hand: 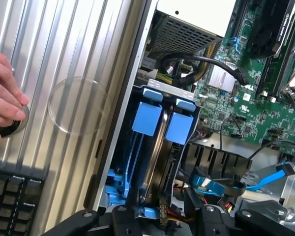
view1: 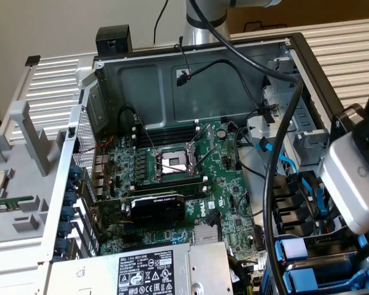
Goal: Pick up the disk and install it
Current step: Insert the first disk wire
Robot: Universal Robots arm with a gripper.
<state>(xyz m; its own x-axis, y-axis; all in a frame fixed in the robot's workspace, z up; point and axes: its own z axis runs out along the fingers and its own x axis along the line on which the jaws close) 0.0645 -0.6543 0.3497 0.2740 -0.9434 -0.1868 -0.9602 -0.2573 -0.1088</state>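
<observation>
Progress: looks late in the job. Two blue-framed drives stand on edge inside the drive bay (hand: pixel 169 87). Whether either is fully seated cannot be confirmed.
Disk: probably the silver edge (hand: pixel 157 152) inside the drive bay, between the blue tabs (hand: pixel 147 118). Its label is hidden, so which drive it is stays uncertain.
Gripper: the gripper (hand: pixel 164 216) hangs over the drive bay's cable end, opposite the blue tabs. I cannot tell whether it clamps the frame or stands free.
Hand: a person's hand (hand: pixel 2 93) rests outside the case, well apart from the drive bay.
</observation>
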